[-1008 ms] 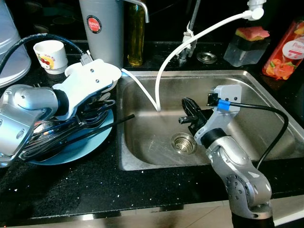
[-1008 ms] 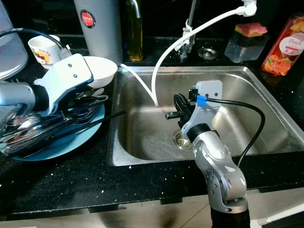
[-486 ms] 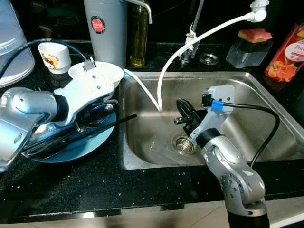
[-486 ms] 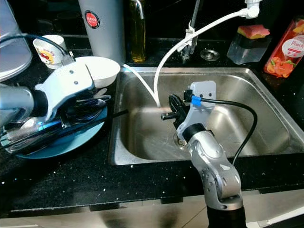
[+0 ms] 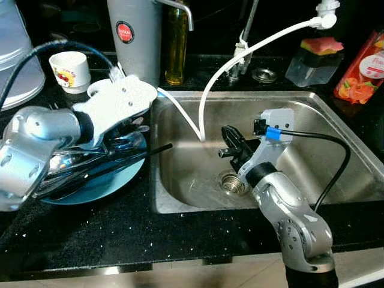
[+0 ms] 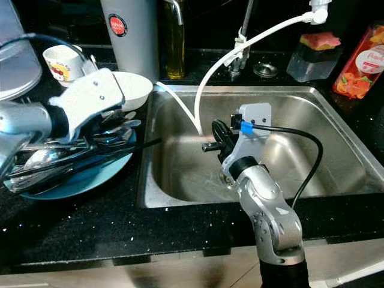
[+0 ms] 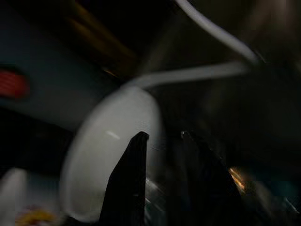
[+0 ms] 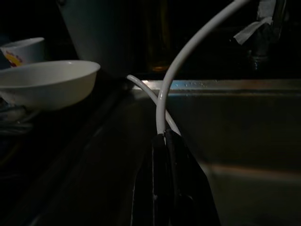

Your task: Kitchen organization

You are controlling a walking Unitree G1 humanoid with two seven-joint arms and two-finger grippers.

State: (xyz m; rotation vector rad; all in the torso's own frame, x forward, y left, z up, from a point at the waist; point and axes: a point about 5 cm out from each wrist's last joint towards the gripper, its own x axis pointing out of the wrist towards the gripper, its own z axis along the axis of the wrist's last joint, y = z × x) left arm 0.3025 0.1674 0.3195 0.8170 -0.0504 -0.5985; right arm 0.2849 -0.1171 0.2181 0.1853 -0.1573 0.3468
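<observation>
Here our blue plate (image 5: 114, 183) holds piled cutlery (image 6: 54, 157); left gripper (image 7: 162, 141) hovers parted above, right gripper (image 8: 164, 141) closed, above the sink (image 5: 312, 105).

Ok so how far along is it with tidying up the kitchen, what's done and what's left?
Little looks done: the blue plate beside the sink is piled with cutlery, and the white bowl and cup sit on the counter. In hand: the left gripper hovers over that pile by the bowl, while the right gripper, shut, hovers over the sink near the white hose. Sorting it all remains.
</observation>
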